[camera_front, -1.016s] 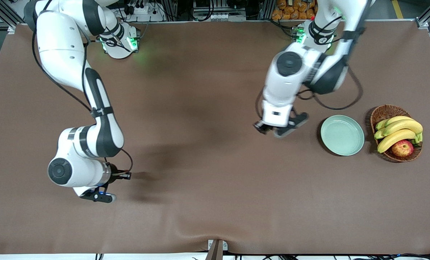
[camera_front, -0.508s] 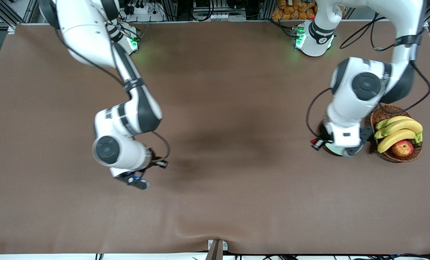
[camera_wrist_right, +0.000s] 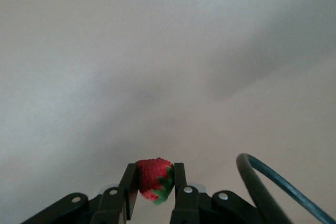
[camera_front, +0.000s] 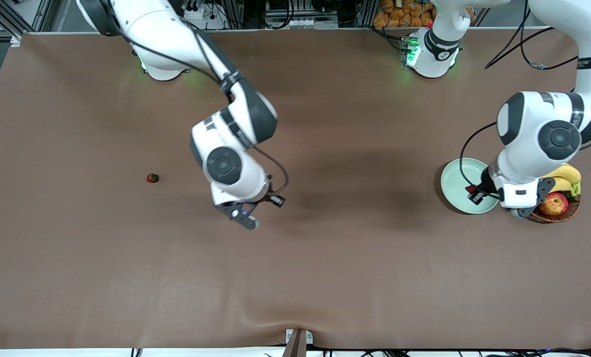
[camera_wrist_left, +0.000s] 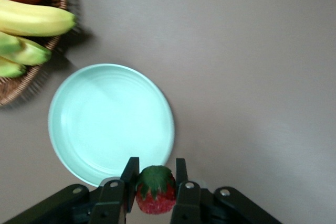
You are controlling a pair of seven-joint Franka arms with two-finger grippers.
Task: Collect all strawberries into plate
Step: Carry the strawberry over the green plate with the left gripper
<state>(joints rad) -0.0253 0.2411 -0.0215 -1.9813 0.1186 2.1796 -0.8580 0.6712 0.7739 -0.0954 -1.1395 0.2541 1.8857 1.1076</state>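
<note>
2 hands [camera_wrist_left: 155,195] [camera_wrist_right: 153,190] each grip a strawberry [camera_wrist_left: 156,191] [camera_wrist_right: 154,179]; 3rd [camera_front: 151,178] on table.

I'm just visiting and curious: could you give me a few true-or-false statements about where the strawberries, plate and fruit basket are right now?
1. The left gripper holds a strawberry over the plate's rim. True.
2. The plate already holds two strawberries. False: it is empty.
3. One loose strawberry lies on the table toward the right arm's end. True.
4. The right gripper is empty. False: it grips a second strawberry.
5. The basket holds only bananas. False: an apple is there too.
</note>
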